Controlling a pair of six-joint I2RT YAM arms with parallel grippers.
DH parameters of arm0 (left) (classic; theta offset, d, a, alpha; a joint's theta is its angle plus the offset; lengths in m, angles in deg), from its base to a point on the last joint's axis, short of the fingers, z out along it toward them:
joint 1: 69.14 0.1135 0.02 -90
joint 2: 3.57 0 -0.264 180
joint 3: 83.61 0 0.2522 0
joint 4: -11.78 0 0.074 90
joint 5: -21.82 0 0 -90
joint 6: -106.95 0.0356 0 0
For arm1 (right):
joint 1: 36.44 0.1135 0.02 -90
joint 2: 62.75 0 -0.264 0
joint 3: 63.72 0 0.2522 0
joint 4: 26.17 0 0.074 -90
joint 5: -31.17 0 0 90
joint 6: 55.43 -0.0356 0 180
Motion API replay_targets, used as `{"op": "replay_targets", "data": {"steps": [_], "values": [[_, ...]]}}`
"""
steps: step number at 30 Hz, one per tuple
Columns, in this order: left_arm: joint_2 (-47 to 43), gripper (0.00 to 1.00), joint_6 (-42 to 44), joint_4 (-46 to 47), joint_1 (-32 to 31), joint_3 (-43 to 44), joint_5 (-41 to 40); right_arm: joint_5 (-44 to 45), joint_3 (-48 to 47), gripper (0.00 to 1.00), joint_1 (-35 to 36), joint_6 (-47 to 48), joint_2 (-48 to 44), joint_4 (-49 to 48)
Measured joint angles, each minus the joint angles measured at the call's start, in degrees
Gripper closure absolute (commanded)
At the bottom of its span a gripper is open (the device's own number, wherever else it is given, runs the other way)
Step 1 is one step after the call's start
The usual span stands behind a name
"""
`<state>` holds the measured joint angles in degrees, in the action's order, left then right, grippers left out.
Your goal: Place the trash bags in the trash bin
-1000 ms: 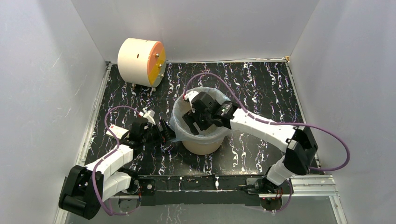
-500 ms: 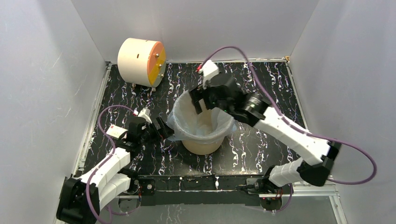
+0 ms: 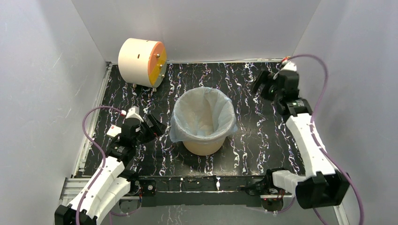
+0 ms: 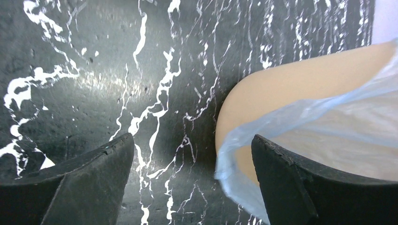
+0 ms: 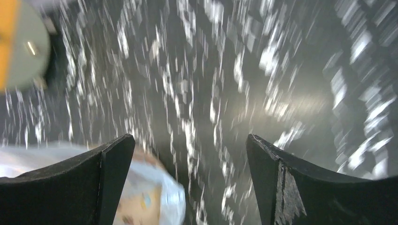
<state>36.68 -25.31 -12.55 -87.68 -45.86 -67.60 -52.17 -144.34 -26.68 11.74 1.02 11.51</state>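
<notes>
Top external: cream drum back-left of trash bin

A: Right wrist view is smearing all over; the drum is running off the left edge, and the trash bag is showing only as a pale blur.
B: Left wrist view is cutting the trash bin at the right edge. From above, the bag is hiding the bin's rim.

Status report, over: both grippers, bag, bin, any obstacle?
Left gripper open, empty, beside the trash bin. Right gripper open, empty, far right. Trash bag lines the bin, edge over its rim. Nothing in the way.
</notes>
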Motion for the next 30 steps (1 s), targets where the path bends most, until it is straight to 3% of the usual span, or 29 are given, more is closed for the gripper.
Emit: {"op": "replay_targets", "data": {"steps": [6,14,19,25,30], "values": [[-2.62,0.08,3.28,-4.48,0.00,7.45,-1.70,-21.79,20.44,0.02,-1.88,-8.15,2.89,-0.66],[0.11,0.08,9.42,-5.53,0.02,16.79,4.24,-38.42,26.62,0.02,-1.81,-13.97,6.32,-9.60],[9.46,0.08,14.49,-7.06,0.00,26.77,16.46,-42.88,29.97,0.03,-1.81,-16.11,9.53,-13.07],[18.56,0.08,19.43,-7.93,-1.05,37.86,27.39,-43.47,34.84,0.04,0.70,-19.26,6.38,-15.06],[27.71,0.08,24.98,-9.18,-8.90,46.49,29.88,-41.46,35.91,0.02,2.43,-20.98,1.49,-15.02]]}}
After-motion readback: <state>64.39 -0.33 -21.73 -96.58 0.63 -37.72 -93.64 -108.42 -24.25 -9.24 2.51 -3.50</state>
